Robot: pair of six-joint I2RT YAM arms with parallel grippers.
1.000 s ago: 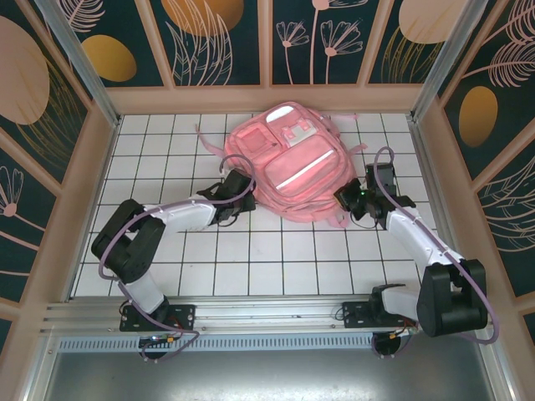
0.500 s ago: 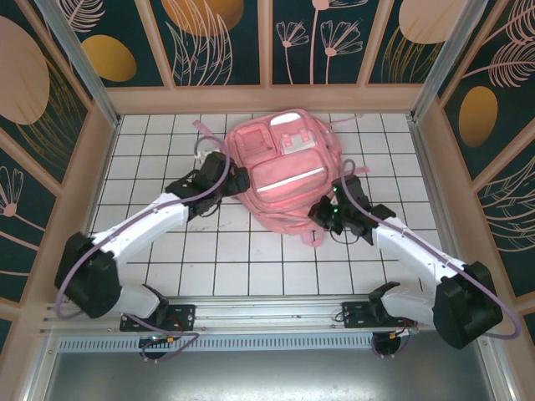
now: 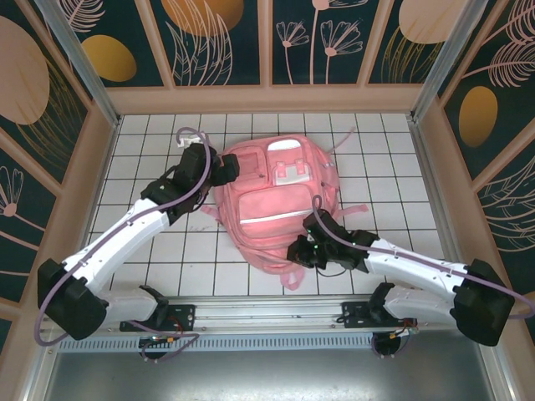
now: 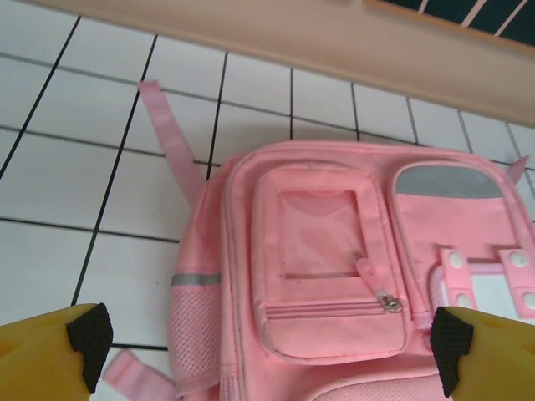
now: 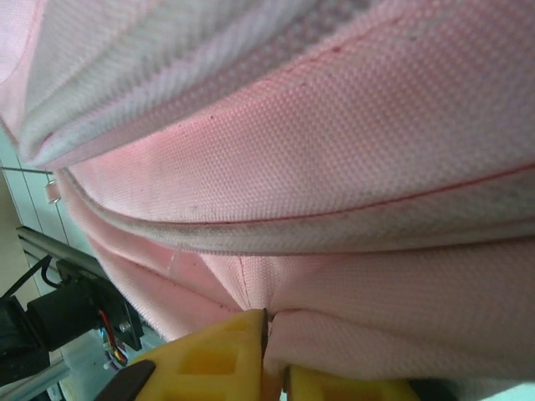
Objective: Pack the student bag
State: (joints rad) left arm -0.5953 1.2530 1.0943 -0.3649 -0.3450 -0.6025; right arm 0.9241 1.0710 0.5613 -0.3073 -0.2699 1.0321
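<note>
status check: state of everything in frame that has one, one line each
student bag: lying flat on the table, front side up.
small front pocket: zipped shut.
left gripper: open wide above the bag's top end, holding nothing.
right gripper: shut on a fold of fabric at the bag's near edge.

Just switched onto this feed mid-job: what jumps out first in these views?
The big pink student bag lies flat on the tiled table, pockets up. The left gripper hangs open by its far-left corner; the right gripper pinches fabric at its near edge.
</note>
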